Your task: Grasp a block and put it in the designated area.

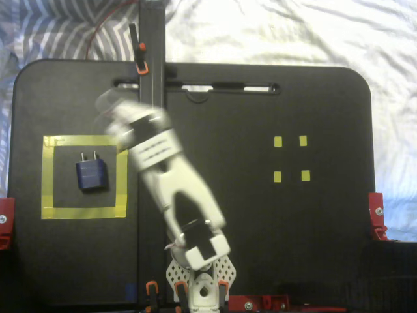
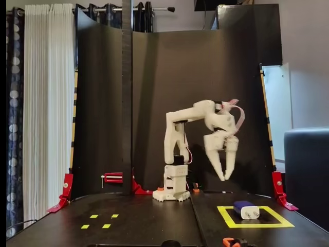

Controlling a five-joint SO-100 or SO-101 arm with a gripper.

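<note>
Yellow tape forms a crisp square outline, the designated area (image 1: 85,177), on the matte black board at the left of the top-down fixed view. Inside it lies the block (image 1: 90,173), a small, boxy, dark blue plug with two short metal prongs pointing toward the far edge. To its right hangs the white plastic arm, smeared by motion blur, its gripper (image 1: 111,107) clear of the tape. Farther right sit four tiny yellow square markers (image 1: 291,158). From the front fixed view, the gripper (image 2: 224,175) points downward, high above the board and empty, its tapered fingers drawn nearly together, while the block (image 2: 246,209) rests flat within the taped square (image 2: 255,216).
</note>
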